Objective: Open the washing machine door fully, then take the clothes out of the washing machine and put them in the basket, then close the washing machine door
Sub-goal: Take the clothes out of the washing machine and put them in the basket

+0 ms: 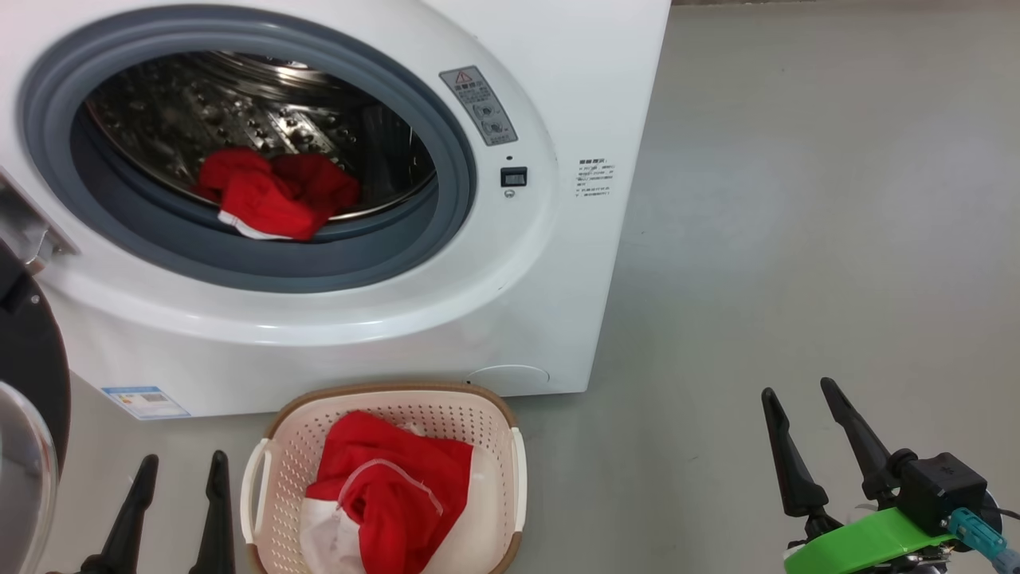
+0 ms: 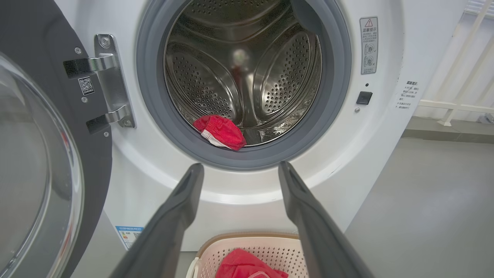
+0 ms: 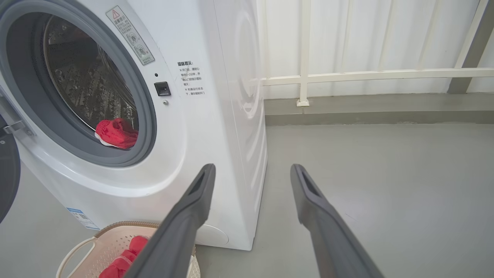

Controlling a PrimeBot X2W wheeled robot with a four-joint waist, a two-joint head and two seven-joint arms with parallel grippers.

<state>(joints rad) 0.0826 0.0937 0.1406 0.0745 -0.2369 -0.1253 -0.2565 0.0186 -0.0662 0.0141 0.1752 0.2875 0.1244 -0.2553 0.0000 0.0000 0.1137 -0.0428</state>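
Observation:
The white washing machine (image 1: 494,319) stands with its round black-rimmed door (image 2: 42,154) swung wide to the left. One red garment with white trim (image 1: 275,195) lies at the front lip of the steel drum, partly on the grey gasket. Another red and white garment (image 1: 390,494) sits in the cream basket (image 1: 510,434) on the floor below the opening. My left gripper (image 1: 183,462) is open and empty, low beside the basket's left handle. Off to the right, over bare floor, my right gripper (image 1: 797,387) is also open and holds nothing.
Grey floor (image 1: 797,199) stretches to the right of the machine. A white railing and wall (image 3: 366,73) run behind it. The open door (image 1: 24,383) bulges out at the left, close to my left gripper. A blue label (image 1: 147,402) is low on the machine's front.

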